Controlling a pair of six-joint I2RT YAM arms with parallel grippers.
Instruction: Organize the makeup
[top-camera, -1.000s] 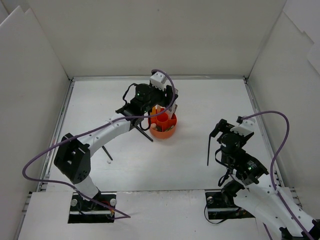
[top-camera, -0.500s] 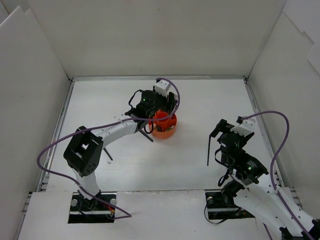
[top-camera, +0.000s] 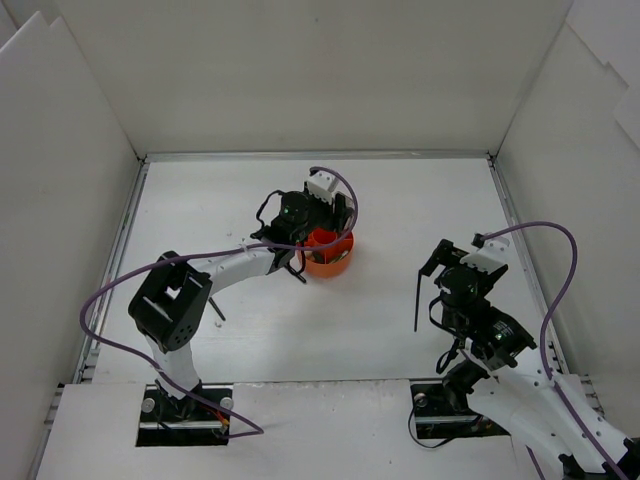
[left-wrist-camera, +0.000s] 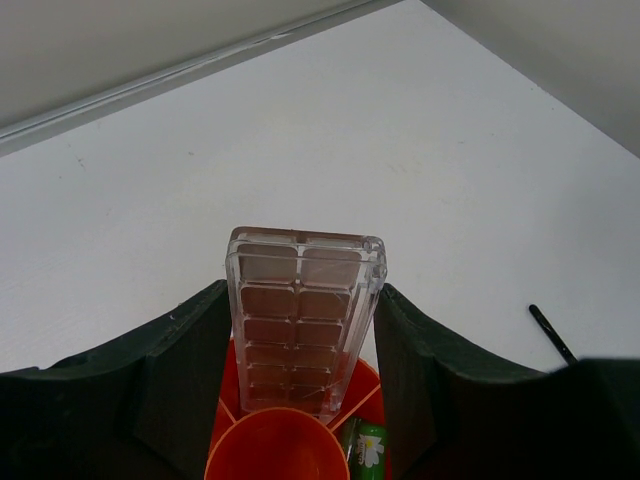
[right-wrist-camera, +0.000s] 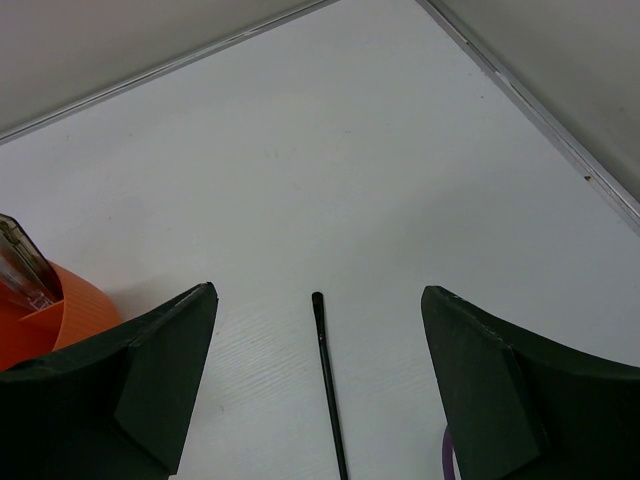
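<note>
My left gripper (left-wrist-camera: 300, 300) hangs over the red-orange holder (top-camera: 332, 264), shut on the clear brown-pink eyeshadow palette (left-wrist-camera: 303, 315). The palette stands upright with its lower end inside one of the holder's outer compartments (left-wrist-camera: 352, 392). A small green tube (left-wrist-camera: 367, 447) lies in the compartment beside it. In the top view the wrist (top-camera: 305, 210) hides the palette. My right gripper (right-wrist-camera: 318, 310) is open above a thin black brush (right-wrist-camera: 328, 385), which lies flat on the table (top-camera: 417, 298) between its fingers and untouched.
Another black brush (top-camera: 290, 266) lies just left of the holder. A further brush (top-camera: 214, 307) lies near the left arm's base. White walls (top-camera: 70, 200) enclose the table.
The left arm has come down, lowering the palette further into the holder. The right arm and its brush have not moved.
</note>
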